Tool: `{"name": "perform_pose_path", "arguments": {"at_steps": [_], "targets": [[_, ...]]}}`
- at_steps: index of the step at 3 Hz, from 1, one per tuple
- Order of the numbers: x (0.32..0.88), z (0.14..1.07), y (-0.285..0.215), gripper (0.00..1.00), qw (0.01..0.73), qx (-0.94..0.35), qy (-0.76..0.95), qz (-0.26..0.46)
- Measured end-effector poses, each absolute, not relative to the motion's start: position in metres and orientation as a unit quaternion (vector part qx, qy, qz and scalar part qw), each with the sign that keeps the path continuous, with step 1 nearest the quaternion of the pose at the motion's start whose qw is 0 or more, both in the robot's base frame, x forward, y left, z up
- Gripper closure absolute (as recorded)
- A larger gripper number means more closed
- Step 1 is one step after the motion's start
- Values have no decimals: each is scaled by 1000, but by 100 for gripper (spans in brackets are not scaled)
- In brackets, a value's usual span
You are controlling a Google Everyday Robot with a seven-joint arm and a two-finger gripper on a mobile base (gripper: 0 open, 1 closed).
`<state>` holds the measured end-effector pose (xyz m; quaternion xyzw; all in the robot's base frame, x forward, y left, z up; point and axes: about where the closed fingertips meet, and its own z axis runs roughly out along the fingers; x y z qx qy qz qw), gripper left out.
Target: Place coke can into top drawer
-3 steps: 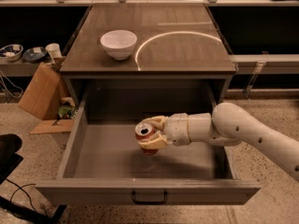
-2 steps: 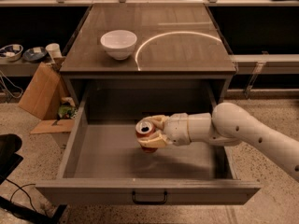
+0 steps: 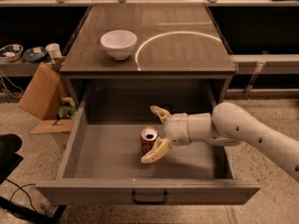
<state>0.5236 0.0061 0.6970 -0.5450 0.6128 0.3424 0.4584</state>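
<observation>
coke can (image 3: 148, 143) upright on the floor of the top drawer (image 3: 77, 141), roughly dead centre of the floor, silver top with its opening facing up, red side with white script facing 6 o'clock. gripper (image 3: 150, 134) is inside the drawer, coming in from the can's 3 o'clock, fingers spread wide and not clamping anything. one finger (image 3: 160, 113) sticks out toward 12 o'clock, clear of the can and above it; the other one (image 3: 157, 151) angles down across the can's 5 o'clock side, right against it or just beside it, can't tell if there's contact. can sits between the two, nearer the lower one. white wrist and arm (image 3: 243, 132) run out over the drawer's 3 o'clock wall toward the frame's 4 o'clock corner. drawer is pulled fully out of the grey cabinet, flat front panel at 6 o'clock with a small black handle (image 3: 149, 199) in the middle. cabinet top (image 3: 187, 55) sits at 12 o'clock of the drawer, curved light reflection across it. white bowl (image 3: 118, 43) stands on that top at the can's 11 o'clock, well apart from it. cardboard box (image 3: 42, 91) leans on the floor at the cabinet's 9 o'clock, just beside it. low shelf further out at 10 o'clock holds a white cup (image 3: 53, 50) and a couple of small dishes (image 3: 10, 52).
</observation>
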Motion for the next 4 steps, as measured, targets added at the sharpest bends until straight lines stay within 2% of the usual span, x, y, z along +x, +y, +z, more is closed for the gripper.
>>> {"name": "perform_pose_path", "arguments": {"at_steps": [2,4], "targets": [[527,709,5,0,452,-553,615,334],[524,827,-57,0,399,-613,634,251]]}}
